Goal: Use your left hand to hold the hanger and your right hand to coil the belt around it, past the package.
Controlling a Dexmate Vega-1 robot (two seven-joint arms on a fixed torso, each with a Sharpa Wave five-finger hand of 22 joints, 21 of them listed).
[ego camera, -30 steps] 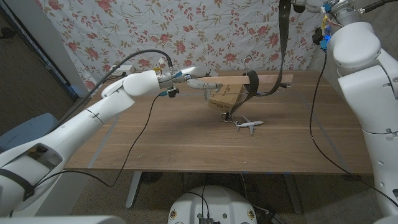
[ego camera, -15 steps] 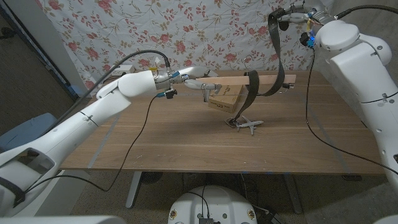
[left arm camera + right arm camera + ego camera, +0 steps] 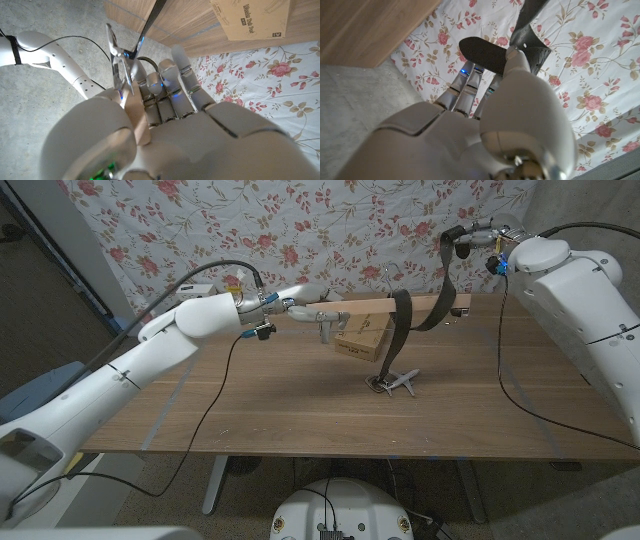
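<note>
Hanger (image 3: 400,305) of pale wood held level above the far part of the wooden bench (image 3: 300,410), clear of its surface. Largest item first: bench, set before a floral cloth backdrop (image 3: 300,230). Next: left hand (image 3: 305,305) clamped on the near-left end of the hanger, with the fingers (image 3: 181,65) closed along the wooden bar in the left wrist view. Right hand (image 3: 470,235) raised above the far right corner of the bench, fingers closed on the upper end of the dark belt (image 3: 400,330); same grasp confirmed in the right wrist view, belt end (image 3: 490,55) pressed under the thumb. Belt routed down from the right hand, looped under and around the hanger bar right of its middle, then hanging down to the bench surface. Cardboard package (image 3: 362,338) lying on the bench directly below the hanger, just left of the belt wrap. Smallest: metal buckle end (image 3: 382,384) of the belt resting on the bench beside a small toy aeroplane (image 3: 405,383); contact between the two not discernible.
</note>
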